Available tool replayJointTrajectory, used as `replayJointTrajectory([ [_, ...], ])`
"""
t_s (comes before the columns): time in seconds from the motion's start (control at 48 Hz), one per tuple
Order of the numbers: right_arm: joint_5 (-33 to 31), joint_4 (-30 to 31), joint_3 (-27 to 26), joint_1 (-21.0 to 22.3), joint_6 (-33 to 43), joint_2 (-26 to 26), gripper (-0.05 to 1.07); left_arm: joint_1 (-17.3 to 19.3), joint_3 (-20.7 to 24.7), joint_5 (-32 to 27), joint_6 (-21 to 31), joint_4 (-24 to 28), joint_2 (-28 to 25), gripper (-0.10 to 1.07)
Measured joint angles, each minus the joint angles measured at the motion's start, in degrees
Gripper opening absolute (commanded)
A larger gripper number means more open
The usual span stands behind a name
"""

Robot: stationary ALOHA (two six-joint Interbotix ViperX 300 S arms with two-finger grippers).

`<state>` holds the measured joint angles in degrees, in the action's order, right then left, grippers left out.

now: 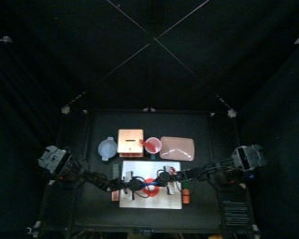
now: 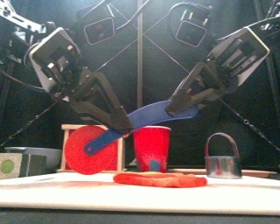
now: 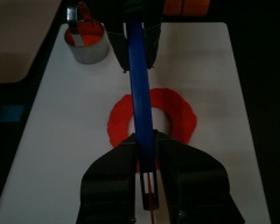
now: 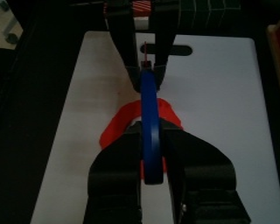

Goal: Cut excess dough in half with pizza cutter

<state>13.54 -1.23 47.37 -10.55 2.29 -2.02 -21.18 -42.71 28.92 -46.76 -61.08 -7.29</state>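
Both end effectors [image 2: 129,122] hold the pizza cutter [image 2: 130,129] above dough [image 2: 161,179], mid-board [image 2: 60,194].

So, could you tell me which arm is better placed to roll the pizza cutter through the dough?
Probably the right. Its end effector grips the handle end of the pizza cutter, while the left end effector clamps close to the red wheel, likely blocking its roll. The dough lies just below.

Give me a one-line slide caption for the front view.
Both grippers hold a blue-handled pizza cutter above the red dough on the white cutting board, red cup behind.
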Motion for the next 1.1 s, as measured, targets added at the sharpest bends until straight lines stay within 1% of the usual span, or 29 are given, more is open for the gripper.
replayJointTrajectory([
  [0.271,-1.7,-4.3,0.0,-0.2,0.0,0.3,0.40,2.1,1.0,-4.5,-0.2,-2.2,0.0,0.52],
  [0.667,-3.5,-5.9,0.2,-0.1,0.0,0.4,0.40,3.1,1.1,-5.0,-0.1,-2.3,-0.1,0.52],
  [1.104,-4.0,-7.1,0.5,-0.1,-0.2,1.6,0.40,3.3,2.4,-4.9,-0.1,-2.7,-3.1,0.52],
])
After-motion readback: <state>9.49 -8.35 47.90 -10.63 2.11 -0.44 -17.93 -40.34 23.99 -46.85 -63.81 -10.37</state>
